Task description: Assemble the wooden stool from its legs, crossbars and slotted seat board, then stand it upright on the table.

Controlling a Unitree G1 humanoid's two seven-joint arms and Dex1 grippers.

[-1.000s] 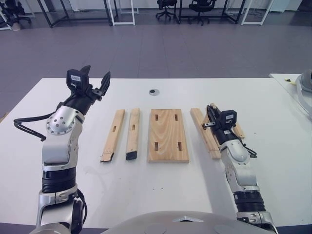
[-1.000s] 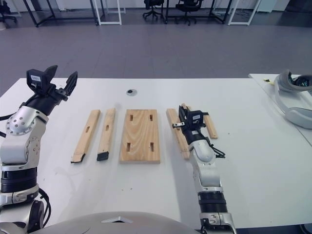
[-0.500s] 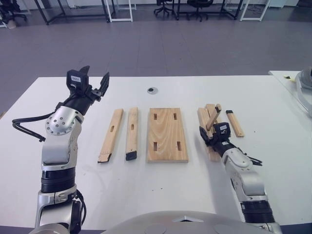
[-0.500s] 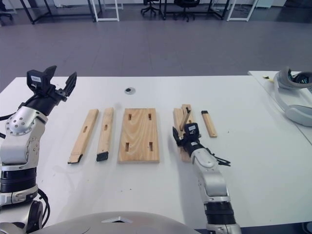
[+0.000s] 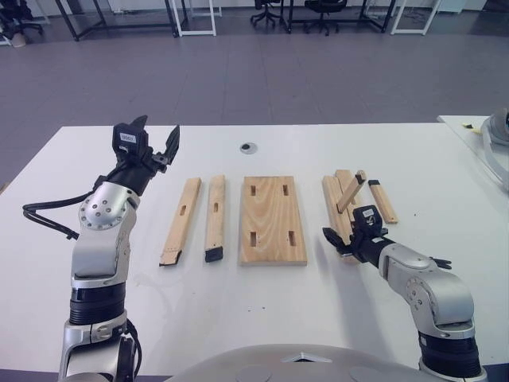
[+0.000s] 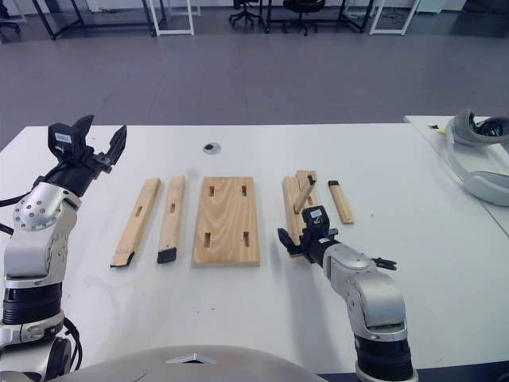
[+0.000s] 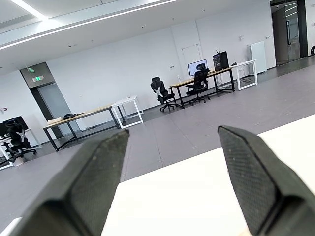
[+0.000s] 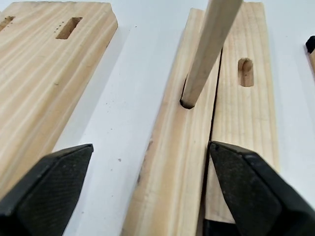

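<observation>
In the middle of the white table (image 5: 262, 318) the slotted seat board (image 5: 273, 220) lies flat, with its four slots facing up. To the left of it two legs lie side by side with a small gap between them, the outer leg (image 5: 182, 219) and the inner leg (image 5: 215, 216); both have a dark tip at the near end. To the right of the board two more legs (image 5: 335, 208) lie flat and pressed against each other. A thin crossbar (image 5: 351, 191) stands tilted with its lower end in the slot of the one nearer the board, and its upper end leans to the far right. In the right wrist view the slot (image 8: 244, 71) of the other leg is seen beside it. Just to the right of this pair a short piece (image 5: 382, 200) with a dark far end lies flat and apart.

The right gripper (image 5: 350, 243) is low at the near end of the right pair of legs. Its two fingers (image 8: 44, 191) are spread wide and hold nothing; whether they touch the wood I cannot tell. The left gripper (image 5: 159, 127) is raised above the far left part of the table, well apart from the parts, with its fingers (image 7: 88, 187) also spread and holding nothing.

A small round hole (image 5: 250, 147) is in the table beyond the board, and a headset (image 6: 481, 159) lies on the neighbouring table at the right.
</observation>
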